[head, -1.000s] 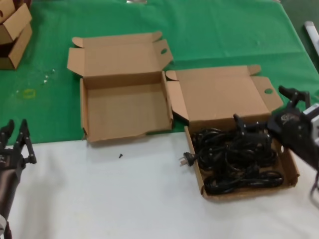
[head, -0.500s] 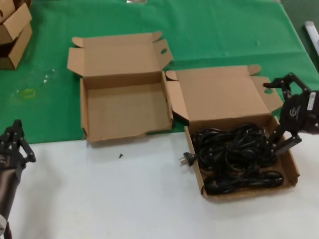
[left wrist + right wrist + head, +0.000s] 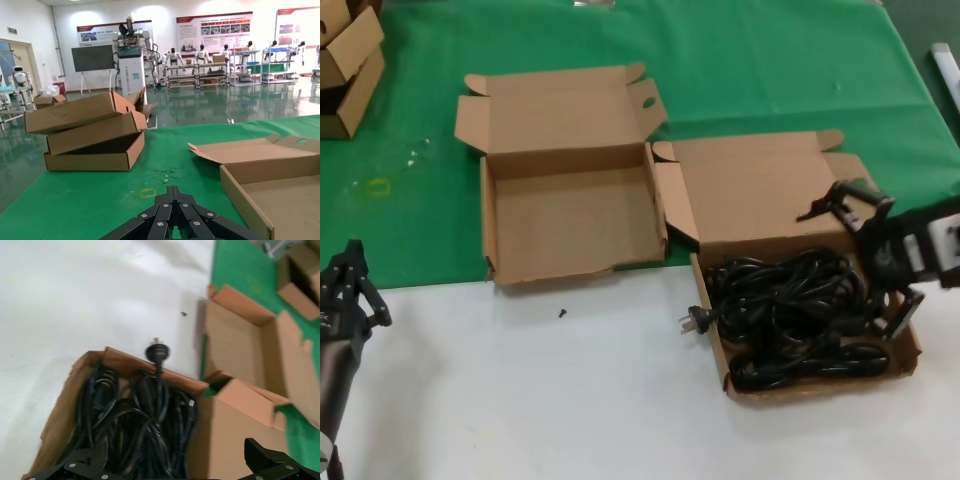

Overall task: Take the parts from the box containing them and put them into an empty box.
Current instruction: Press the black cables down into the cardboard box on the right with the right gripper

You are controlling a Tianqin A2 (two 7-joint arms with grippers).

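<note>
The left gripper (image 3: 348,285) waits closed at the table's left edge. The empty box (image 3: 570,225) lies mid-table. The cords (image 3: 785,315) fill the full box (image 3: 720,345), between the right gripper's (image 3: 875,260) spread fingers (image 3: 903,312).

Table: a green cloth (image 3: 760,70) covers the far part, a white surface (image 3: 520,390) the near part.
Floor: glossy green floor (image 3: 215,102), reflecting the ceiling lights.
Walls: white, hung with red-topped posters (image 3: 214,31).
Door: a pale door (image 3: 12,62) at the hall's edge.
Screen: a dark display on a stand (image 3: 93,58).
Shelving: metal racks (image 3: 280,65) along the far wall, perhaps with white humanoid figures near them.
Clutter: stacked brown cartons (image 3: 90,132) on the cloth.
</note>
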